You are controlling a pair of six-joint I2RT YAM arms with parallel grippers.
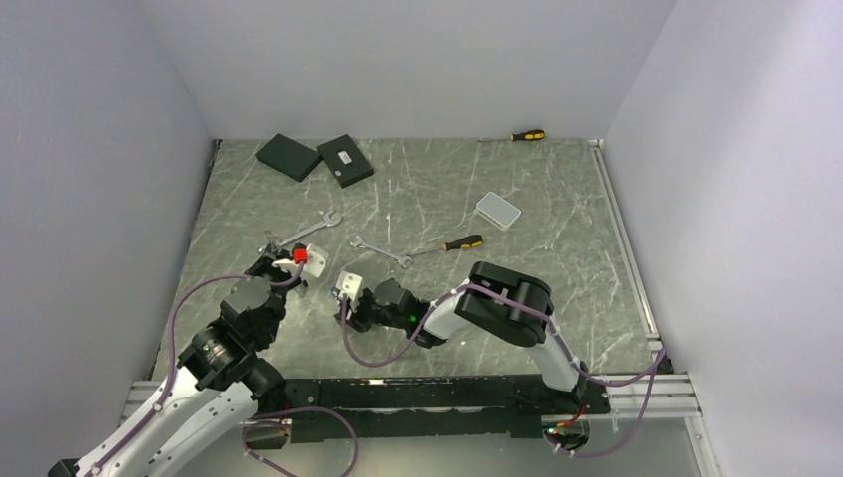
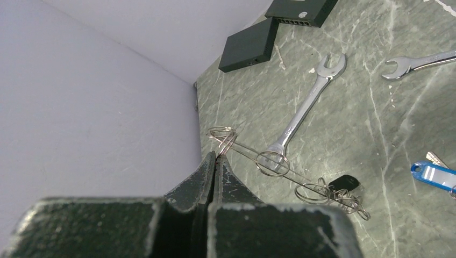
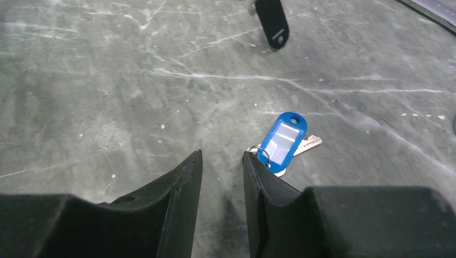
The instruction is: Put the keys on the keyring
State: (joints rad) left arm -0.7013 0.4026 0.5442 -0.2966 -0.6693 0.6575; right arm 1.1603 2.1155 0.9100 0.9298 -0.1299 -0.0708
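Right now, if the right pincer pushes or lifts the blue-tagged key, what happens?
Blue tag lies flat on the smooth tabletop, so it probably slides, not rolls. A small ring links it to the key, so they likely swing loose when lifted. Small and thin: probably light.

We've got the top cam high up at the near side, looking down across the grey marbled counter (image 1: 567,189). Of both wrist cams, the right sits low over it, the left higher up, facing the far-left corner. The blue plastic key tag (image 3: 285,142) shows in both.
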